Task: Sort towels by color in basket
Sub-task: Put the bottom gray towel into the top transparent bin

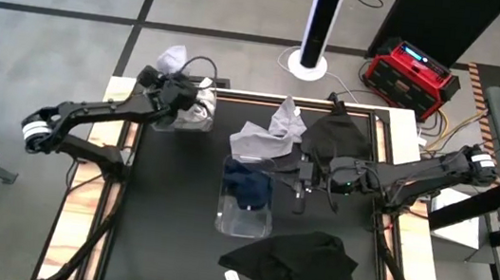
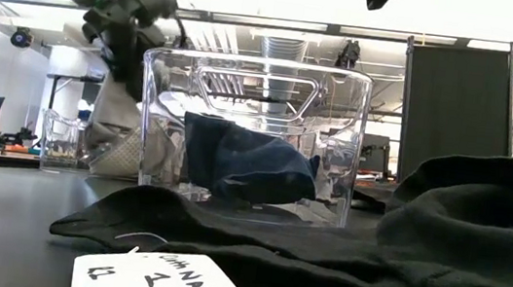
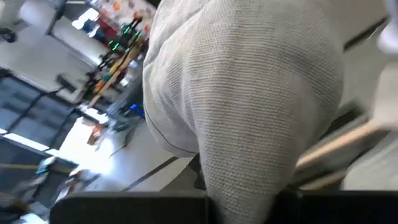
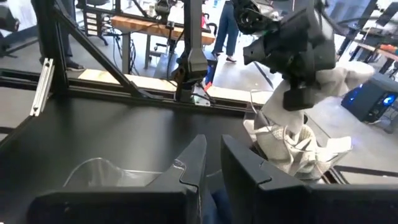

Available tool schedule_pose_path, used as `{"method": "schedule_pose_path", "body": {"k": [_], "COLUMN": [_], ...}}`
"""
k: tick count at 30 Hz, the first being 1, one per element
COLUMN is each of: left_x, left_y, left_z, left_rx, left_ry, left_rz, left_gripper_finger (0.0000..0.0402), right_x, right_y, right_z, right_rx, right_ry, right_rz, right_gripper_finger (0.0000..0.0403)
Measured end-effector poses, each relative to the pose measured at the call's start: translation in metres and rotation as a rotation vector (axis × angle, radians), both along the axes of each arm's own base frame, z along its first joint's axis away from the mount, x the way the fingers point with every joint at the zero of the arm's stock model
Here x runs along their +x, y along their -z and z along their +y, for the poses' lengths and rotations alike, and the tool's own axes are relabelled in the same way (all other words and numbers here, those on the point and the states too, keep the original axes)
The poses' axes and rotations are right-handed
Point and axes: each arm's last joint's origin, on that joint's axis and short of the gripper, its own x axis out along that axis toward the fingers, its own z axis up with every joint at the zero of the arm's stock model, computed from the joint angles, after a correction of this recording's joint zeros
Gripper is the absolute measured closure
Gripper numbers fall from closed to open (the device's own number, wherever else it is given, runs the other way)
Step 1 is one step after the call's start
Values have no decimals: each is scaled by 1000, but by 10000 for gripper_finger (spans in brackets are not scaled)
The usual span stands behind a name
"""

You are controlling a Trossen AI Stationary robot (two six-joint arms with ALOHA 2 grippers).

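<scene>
My left gripper [image 1: 182, 93] hangs over a clear basket [image 1: 185, 121] at the table's far left and is shut on a light grey towel [image 3: 249, 93]. More light grey cloth [image 4: 292, 146] is heaped in that basket. A second clear basket [image 1: 245, 218] at mid table holds a navy towel [image 1: 249, 183]. Two light grey towels [image 1: 267, 138] and a black towel [image 1: 338, 137] lie on the table behind it. Another black towel [image 1: 297, 261] lies spread near the front edge. My right gripper [image 1: 302, 180] hovers just right of the middle basket, slightly open, holding nothing. My left gripper comes at the light grey towel from the side, pointing out across the room. The cloth bunches around the fingers and hides which part they have. The towel hangs below [image 2: 118, 117] into the far-left basket, and a bunch of it sticks up past the gripper [image 1: 172, 56].
A white label tag [image 1: 233, 279] lies by the front black towel. A white pole base [image 1: 309, 66] and a red box [image 1: 409, 74] stand on the floor beyond the far edge. Bare black tabletop [image 1: 169, 216] lies left of the middle basket.
</scene>
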Motion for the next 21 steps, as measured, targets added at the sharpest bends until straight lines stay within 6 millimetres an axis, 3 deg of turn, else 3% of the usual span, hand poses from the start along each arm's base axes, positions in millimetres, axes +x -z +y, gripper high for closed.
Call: {"method": "schedule_pose_path", "body": {"k": [7,12,21], "left_x": [-12,-15,-21], "left_y": [19,25,21], "left_z": [-9,-14,-17], "left_rx": [-145,-312,-432], "left_ry": [-28,43,42], "left_rz": [48,13,72], "left_gripper_finger": [401,401,401], "right_x": [0,0,0], "right_y": [0,0,0], "right_z": [0,0,0], "right_rx": [12,22,41], "right_ry": [2,4,7], "right_rz": [-1,-3,-8], "right_gripper_finger": [365,365,365]}}
